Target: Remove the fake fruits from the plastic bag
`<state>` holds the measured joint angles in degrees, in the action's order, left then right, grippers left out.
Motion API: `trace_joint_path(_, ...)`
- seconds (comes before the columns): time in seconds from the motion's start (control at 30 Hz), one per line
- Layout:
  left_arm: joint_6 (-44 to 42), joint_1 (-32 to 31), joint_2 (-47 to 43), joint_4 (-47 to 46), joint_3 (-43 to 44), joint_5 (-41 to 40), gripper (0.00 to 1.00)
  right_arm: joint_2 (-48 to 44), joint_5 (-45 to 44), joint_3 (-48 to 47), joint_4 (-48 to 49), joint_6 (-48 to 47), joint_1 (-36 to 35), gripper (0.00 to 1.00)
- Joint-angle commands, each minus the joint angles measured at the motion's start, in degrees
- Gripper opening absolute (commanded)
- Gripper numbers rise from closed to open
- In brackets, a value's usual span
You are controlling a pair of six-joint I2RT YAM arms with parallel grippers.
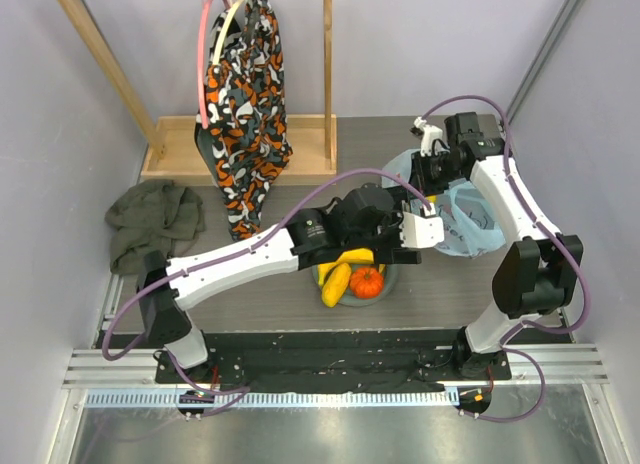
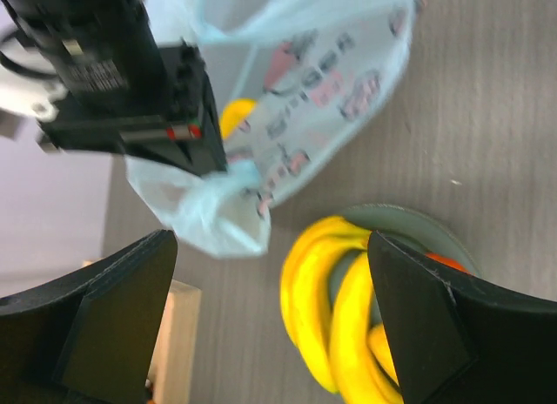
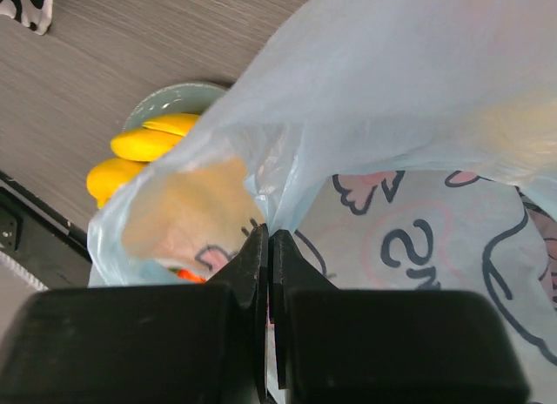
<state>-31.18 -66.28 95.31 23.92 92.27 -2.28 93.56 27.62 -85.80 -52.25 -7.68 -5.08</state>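
Note:
The light-blue plastic bag (image 1: 468,222) with its pink-and-white print lies right of centre. My right gripper (image 1: 426,182) is shut on a fold of the plastic bag (image 3: 418,99) at the bag's left edge. A yellow fruit (image 2: 237,117) shows inside the plastic bag (image 2: 322,90). A grey-green bowl (image 1: 390,279) holds the banana bunch (image 1: 352,257), a long yellow-orange fruit (image 1: 335,284) and a small ribbed orange fruit (image 1: 366,282). My left gripper (image 1: 405,252) hangs open above the bowl's right side, between bowl and bag, with nothing in it; the banana bunch (image 2: 335,308) lies below its right finger.
A wooden rack (image 1: 240,154) at the back carries an orange-black-white patterned cloth (image 1: 245,114) on hangers. A crumpled green cloth (image 1: 155,219) lies at the left. The black mounting rail (image 1: 330,349) runs along the near edge. Grey walls close both sides.

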Motion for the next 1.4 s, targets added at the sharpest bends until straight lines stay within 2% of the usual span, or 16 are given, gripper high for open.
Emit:
trace_joint_path(0.0,-6.8,-1.5,1.4,-9.6,0.7,-6.3,0.96,-2.2,1.6,-2.3,0.3,4.3,-0.3,0.01)
trace_joint_path(0.1,-10.1,-1.5,3.2,-10.4,1.5,-7.6,0.93,-2.5,1.9,-1.7,0.0,4.4,-0.3,0.01)
trace_joint_path(0.2,-16.9,-1.0,2.6,-14.2,-3.6,-6.8,0.89,-3.6,2.7,-1.3,-0.2,4.9,-0.1,0.01)
trace_joint_path(0.47,-22.9,0.8,5.6,-14.2,-5.3,-5.4,0.78,-5.6,4.2,-0.6,-0.7,4.9,0.0,0.01)
trace_joint_path(0.57,-28.8,2.2,8.5,-22.1,-7.4,-8.0,0.75,-6.1,4.9,0.4,-1.3,4.8,0.1,0.01)
trace_joint_path(0.6,-30.1,3.2,9.4,-25.4,-8.0,-8.8,0.73,-6.5,5.0,0.8,-1.6,4.5,0.2,0.01)
trace_joint_path(0.7,-31.4,4.9,13.5,-24.5,-4.4,-10.0,0.53,-6.9,5.2,1.8,-2.4,3.6,0.6,0.01)
trace_joint_path(0.73,-30.9,5.3,15.3,-24.2,-2.9,-11.2,0.41,-7.1,5.2,1.9,-2.7,3.3,0.8,0.01)
trace_joint_path(0.8,-28.6,6.2,16.7,-19.6,0.9,-12.2,0.27,-7.6,4.8,2.9,-3.6,2.3,1.5,0.02)
trace_joint_path(0.83,-27.5,6.5,17.3,-18.4,1.8,-12.9,0.02,-7.8,3.4,3.0,-4.1,1.9,1.9,0.08)
trace_joint_path(0.87,-26.0,6.8,17.3,-17.2,2.1,-13.2,0.00,-8.0,2.6,2.5,-4.8,0.8,2.8,0.24)
trace_joint_path(0.9,-22.5,7.4,17.1,-16.1,2.6,-13.2,0.00,-8.4,1.7,1.7,-8.0,-0.9,3.7,0.47)
trace_joint_path(0.93,-20.5,7.7,16.8,-15.1,3.4,-13.1,0.00,-8.5,1.3,0.7,-10.2,-5.9,4.4,0.50)
trace_joint_path(1.07,-6.8,9.2,15.7,-8.0,6.3,-11.6,0.00,-12.8,-0.3,3.7,-14.6,-14.5,8.7,0.52)
trace_joint_path(1.27,6.5,9.8,13.5,-4.6,8.4,-7.0,0.00,-18.0,-0.2,9.9,-13.9,-17.3,8.9,0.52)
trace_joint_path(1.37,13.8,10.6,12.6,-1.7,11.3,-3.4,0.00,-17.2,-0.3,11.8,-9.8,-15.2,8.9,0.47)
